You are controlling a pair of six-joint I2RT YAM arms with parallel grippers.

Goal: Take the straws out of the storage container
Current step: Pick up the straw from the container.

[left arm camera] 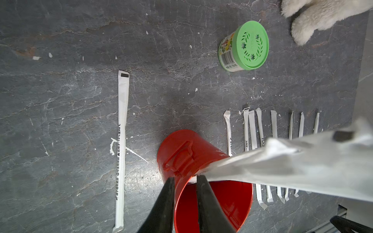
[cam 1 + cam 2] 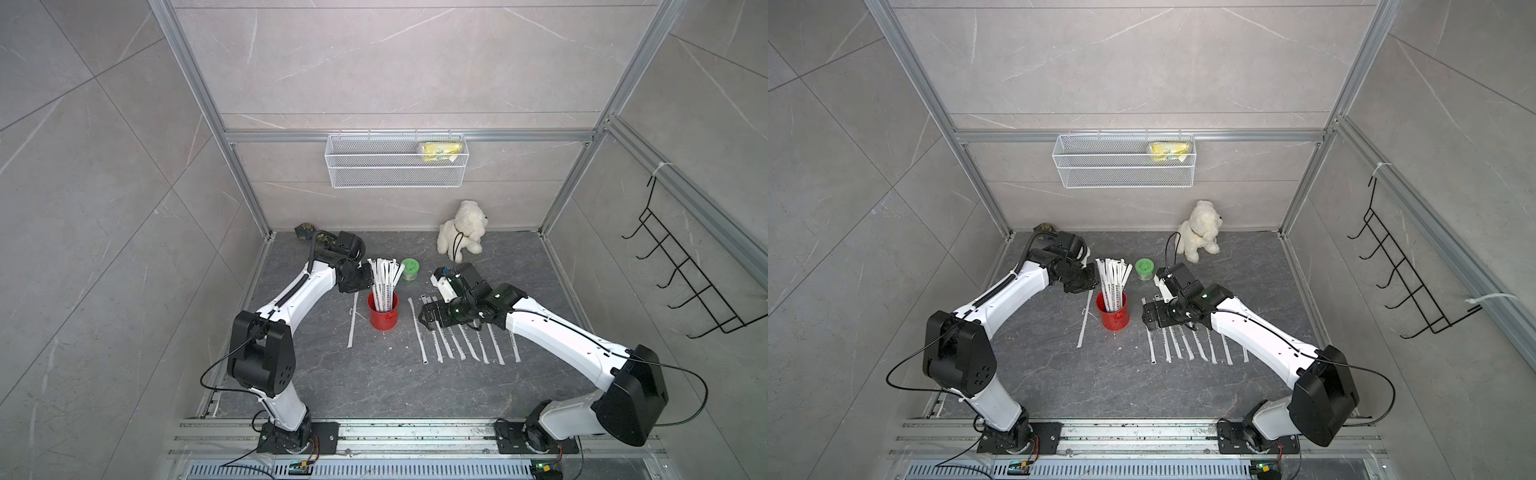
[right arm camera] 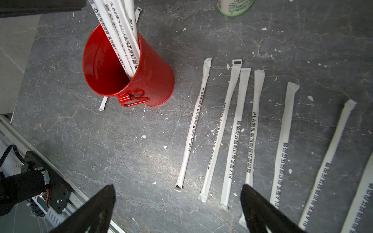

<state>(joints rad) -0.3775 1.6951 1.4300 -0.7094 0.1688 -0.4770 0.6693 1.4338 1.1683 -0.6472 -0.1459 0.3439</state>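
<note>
Left gripper (image 1: 186, 178) of mine sits narrowed by long white paper-wrapped straws (image 2: 384, 282) standing in the small red cylindrical metal can (image 2: 383, 318); any grip I cannot tell. Right gripper (image 3: 177, 186) gapes over laid-out straws (image 3: 236, 131) nearby.

Bare floor (image 2: 374, 374) before red can (image 2: 383, 311) passable; laid straws (image 2: 457, 345) right, green jar (image 2: 409, 269) behind obstruct.

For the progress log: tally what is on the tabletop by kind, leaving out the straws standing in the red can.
Red can: 1
Straws lying flat: 9 (1 alone beside the can, 8 in a row on its other side)
Green-lidded jar: 1
Plush dog: 1
Camouflage-patterned item, partly hidden: 1
Total: 13
</note>
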